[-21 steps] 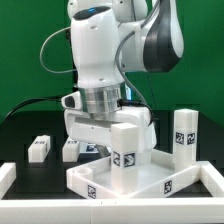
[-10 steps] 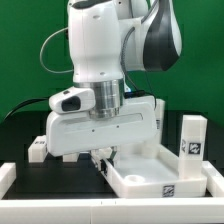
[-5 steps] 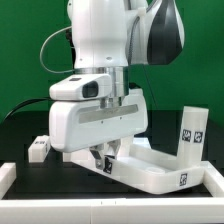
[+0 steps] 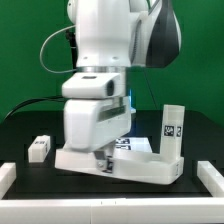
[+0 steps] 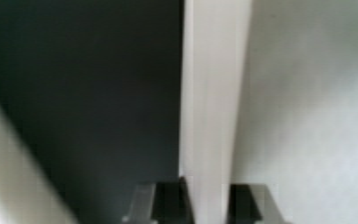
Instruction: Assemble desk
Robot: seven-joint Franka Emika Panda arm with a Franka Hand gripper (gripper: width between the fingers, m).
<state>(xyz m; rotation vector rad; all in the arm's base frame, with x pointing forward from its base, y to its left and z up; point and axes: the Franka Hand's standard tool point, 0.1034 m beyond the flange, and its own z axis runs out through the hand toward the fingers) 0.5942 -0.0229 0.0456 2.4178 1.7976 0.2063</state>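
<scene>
The desk panel is a white flat slab held just above the black table, in front of the arm. One white block leg with a black-and-white tag stands upright on the panel's end at the exterior view's right. My gripper is down at the panel near the middle of its side, shut on its edge. In the wrist view the white panel edge runs straight between my two dark fingers, and my gripper is closed on it. A loose leg lies on the table at the exterior view's left.
White border rails sit at the front corners, one at the exterior view's left and one at its right. A tagged white piece shows just behind the panel under the arm. A green backdrop stands behind the black table.
The wrist has turned and swung the held panel round just above the table. The upright leg has moved toward the exterior view's middle right, and the panel is now edge-on across the front.
</scene>
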